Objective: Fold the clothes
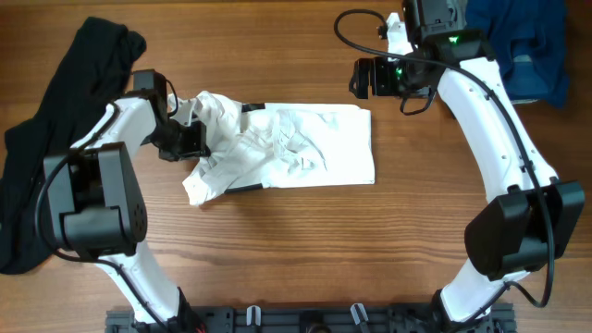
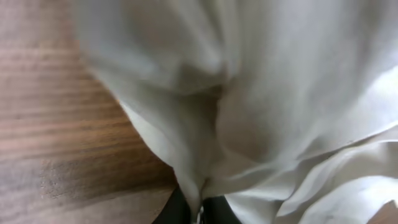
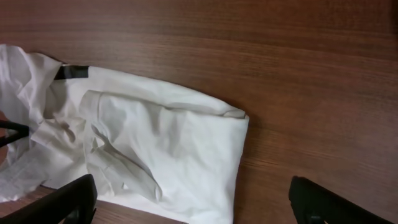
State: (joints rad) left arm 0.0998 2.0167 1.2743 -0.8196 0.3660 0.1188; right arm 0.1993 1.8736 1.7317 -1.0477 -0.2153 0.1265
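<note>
Left hand (image 1: 190, 129) apparently pinches bunched thin white short-sleeved T-shirt (image 1: 314, 148); cloth smothers its wrist view. Right hand (image 1: 363, 79) wide, empty. Risk: a lone pull drags the flat half askew.

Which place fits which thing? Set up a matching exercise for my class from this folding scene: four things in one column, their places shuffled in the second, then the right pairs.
Things
1. white T-shirt
2. black garment
3. blue cloth
4. right end effector

Places
A. far right corner of the table
B. draped along the left edge
C. open, just beyond the shirt's far right corner
D. centre, partly crumpled

Pairs: 1-D, 2-B, 3-A, 4-C
</note>
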